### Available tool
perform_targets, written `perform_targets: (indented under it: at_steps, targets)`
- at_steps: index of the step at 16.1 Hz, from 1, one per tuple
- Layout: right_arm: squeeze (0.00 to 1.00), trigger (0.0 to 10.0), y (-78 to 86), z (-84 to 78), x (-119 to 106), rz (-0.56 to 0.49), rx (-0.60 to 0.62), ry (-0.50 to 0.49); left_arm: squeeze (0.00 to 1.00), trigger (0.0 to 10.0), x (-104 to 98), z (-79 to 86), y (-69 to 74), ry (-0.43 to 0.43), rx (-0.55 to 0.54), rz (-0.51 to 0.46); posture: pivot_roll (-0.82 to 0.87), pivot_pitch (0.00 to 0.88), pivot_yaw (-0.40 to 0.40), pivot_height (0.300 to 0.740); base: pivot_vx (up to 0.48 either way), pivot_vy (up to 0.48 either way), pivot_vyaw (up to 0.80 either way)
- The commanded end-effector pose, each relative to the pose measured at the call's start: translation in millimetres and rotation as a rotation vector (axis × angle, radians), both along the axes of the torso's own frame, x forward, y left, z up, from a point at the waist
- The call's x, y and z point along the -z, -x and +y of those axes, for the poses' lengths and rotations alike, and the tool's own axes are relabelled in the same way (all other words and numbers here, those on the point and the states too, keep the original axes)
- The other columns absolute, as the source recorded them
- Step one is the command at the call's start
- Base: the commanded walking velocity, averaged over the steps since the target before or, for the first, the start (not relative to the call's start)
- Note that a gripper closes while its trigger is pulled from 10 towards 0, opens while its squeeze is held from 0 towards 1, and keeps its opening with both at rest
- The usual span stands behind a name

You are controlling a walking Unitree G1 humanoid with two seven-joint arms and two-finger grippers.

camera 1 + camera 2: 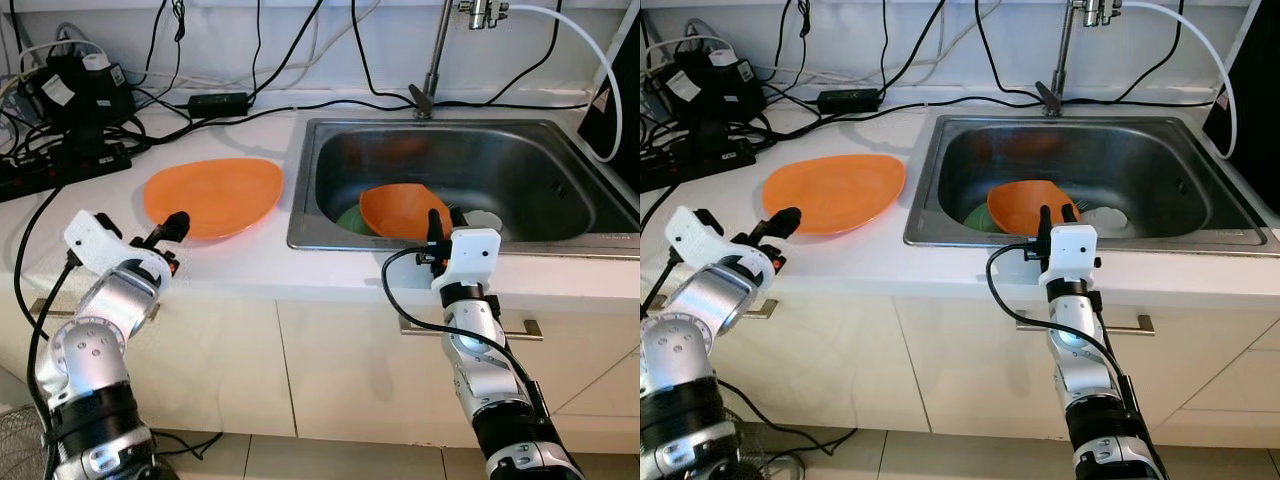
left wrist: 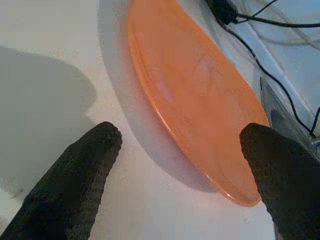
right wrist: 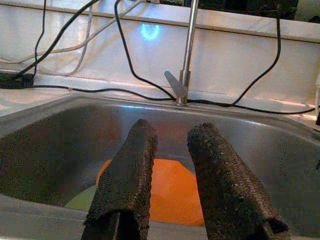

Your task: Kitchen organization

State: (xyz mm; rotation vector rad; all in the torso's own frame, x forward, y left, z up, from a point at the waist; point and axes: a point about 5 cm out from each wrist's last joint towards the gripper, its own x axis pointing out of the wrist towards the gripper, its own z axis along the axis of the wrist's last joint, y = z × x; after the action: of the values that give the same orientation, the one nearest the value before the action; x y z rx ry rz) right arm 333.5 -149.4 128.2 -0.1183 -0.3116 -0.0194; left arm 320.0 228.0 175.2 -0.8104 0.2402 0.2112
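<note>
So we've got the flat orange oval plate sitting on the white countertop, just at 9 o'clock of the stainless steel sink. Our left gripper hovers at the plate's 7 o'clock edge, fingers spread wide, nothing between them. Our right gripper sits at the sink's front rim, fingers slightly apart and empty, pointing at the orange bowl inside, which rests against a green dish.

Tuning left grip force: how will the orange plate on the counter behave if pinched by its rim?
The orange plate looks like stiff plastic, so probably light and unlikely to flex. Its glossy, thin rim may slip between the left gripper fingers. Being shallow and flat on the counter, it may slide when nudged.
</note>
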Motion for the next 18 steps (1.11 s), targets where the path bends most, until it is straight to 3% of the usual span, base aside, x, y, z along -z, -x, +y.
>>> perform_targets:
  at_steps: [1, 4, 9, 13, 18]
  targets:
    - [0.00, 10.0, -1.2, 4.5, 2, 0.012, -0.014, -0.009, 0.00, 10.0, 1, 1.1, -1.5, -0.002, -0.001, 0.042, 0.09, 0.000, 0.077, 0.740, 0.000, 0.000, 0.00]
    - [0.00, 10.0, -0.9, 3.3, 2, 0.012, -0.011, -0.008, 0.00, 10.0, 0, -3.1, -5.3, 0.027, 0.006, 0.068, 0.09, 0.000, 0.077, 0.740, 0.000, 0.000, 0.00]
    - [0.00, 10.0, -0.6, 2.8, 1, 0.008, -0.011, -0.008, 0.00, 10.0, -5, -31.4, -18.2, 0.153, 0.058, 0.091, 0.08, 0.000, 0.080, 0.740, 0.000, 0.000, 0.00]
    - [0.00, 10.0, -0.6, 1.4, 1, 0.008, -0.009, -0.005, 0.00, 10.0, -12, -43.0, -29.2, 0.151, 0.087, 0.086, 0.08, 0.000, 0.081, 0.740, 0.000, 0.000, 0.00]
    - [0.00, 10.0, 0.1, 0.7, 1, 0.009, -0.007, -0.004, 0.00, 10.0, -13, -41.8, -40.1, 0.136, 0.047, 0.098, 0.07, 0.000, 0.082, 0.740, 0.000, 0.000, 0.00]
